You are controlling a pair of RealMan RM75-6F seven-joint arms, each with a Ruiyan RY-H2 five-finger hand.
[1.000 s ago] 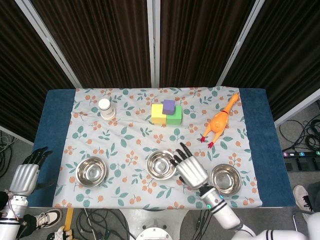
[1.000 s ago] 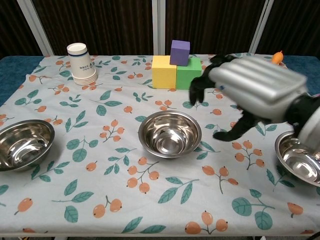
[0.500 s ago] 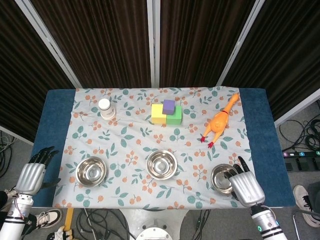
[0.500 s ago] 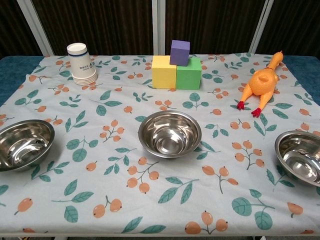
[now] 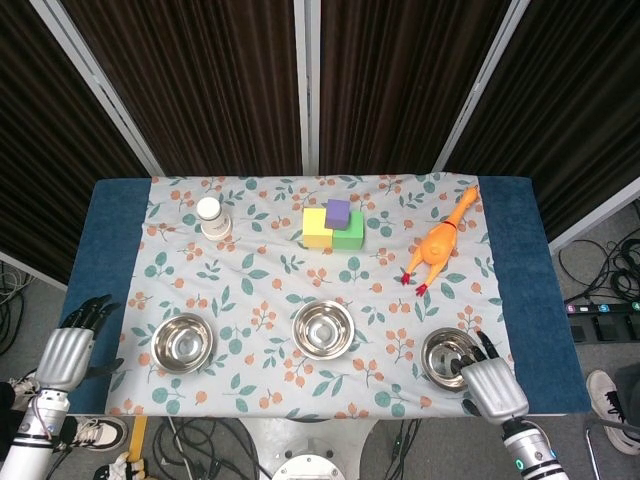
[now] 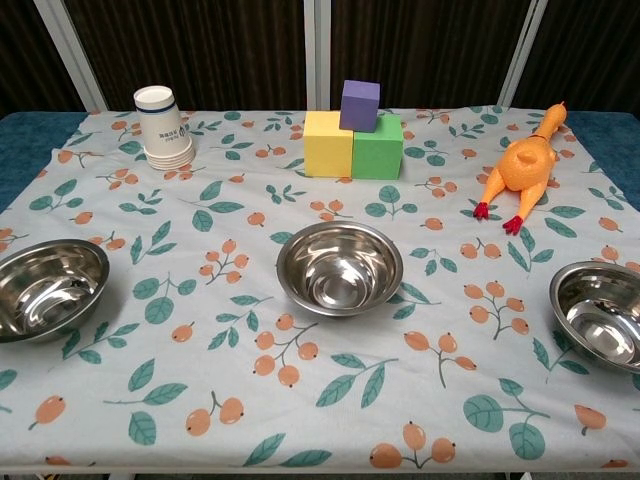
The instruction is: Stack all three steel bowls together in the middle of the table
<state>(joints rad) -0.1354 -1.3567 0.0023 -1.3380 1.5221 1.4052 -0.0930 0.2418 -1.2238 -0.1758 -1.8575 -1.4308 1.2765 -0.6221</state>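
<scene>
L robot hand [image 5: 66,352]: mine, off the near-left corner of the bench [image 5: 112,215], beside the blue edge. Fingers spread, holding nothing. Not touching any bowl.
L bowl [image 5: 183,343]: near-left on the floral cloth [image 5: 270,270], upright, sitting alone. Well apart from the mid one.
Paper cups [image 5: 210,215]: far-left, stacked, not part of my job.
Mid bowl [image 5: 323,328]: near-centre, upright, nothing inside as far as I can see. Already about where the stack should go, I reckon.
Blocks [image 5: 335,226]: yellow + green side by side w/ purple on top, far-centre. Not in my way.
Rubber chicken [image 5: 438,243]: far-right, lying on its side.
R bowl [image 5: 449,357]: near-right, upright, alone.
R robot hand [image 5: 490,382]: mine, at the near-right edge, fingertips at or just over the R bowl's near rim; can't tell if touching. Fingers look apart, nothing gripped.
Progress: 0 of 2 stackings done. All 3 bowls in a row, separate.
Left to do: grip R bowl, drop it into mid bowl; same for L bowl. R bowl looks like my first pick, judging by where my hand is.
</scene>
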